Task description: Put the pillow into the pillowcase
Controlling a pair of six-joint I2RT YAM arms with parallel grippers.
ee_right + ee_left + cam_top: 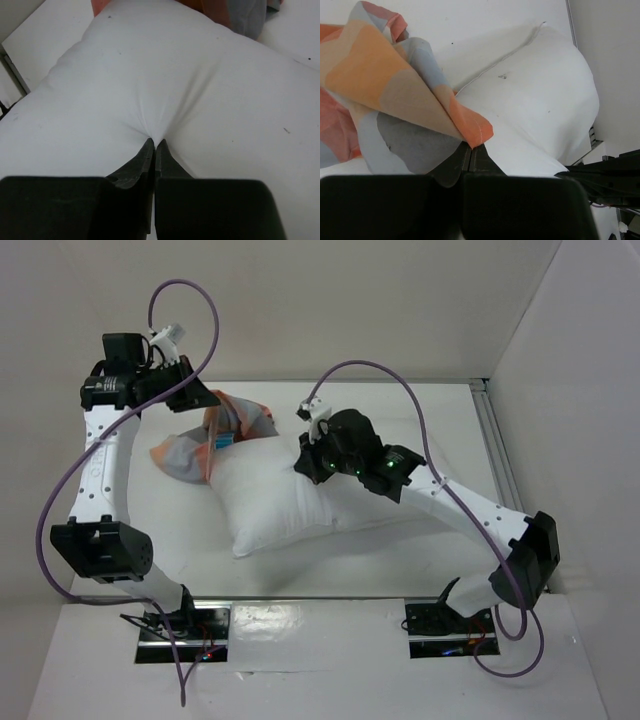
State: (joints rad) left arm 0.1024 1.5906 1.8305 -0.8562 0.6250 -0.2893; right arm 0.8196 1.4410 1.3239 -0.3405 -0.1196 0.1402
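L gripper (471, 148) clenched on pillowcase (395, 90) hem; R gripper (154, 144) pinching pillow (165, 75) cover. Pillow on table (450, 420), corner touching case. Risk: 1 thin pinch each, so fabric may slip or case mouth collapse.

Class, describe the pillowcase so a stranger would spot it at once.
Start at the white table, where a plump white pillow lies. At its far-left corner is the pillowcase, pinched by the left gripper. Only it is coloured: crumpled orange, blue and grey blotches.

The pillow (275, 502) is plain white; the pillowcase (395, 95) is blotched orange, blue, grey and tan.
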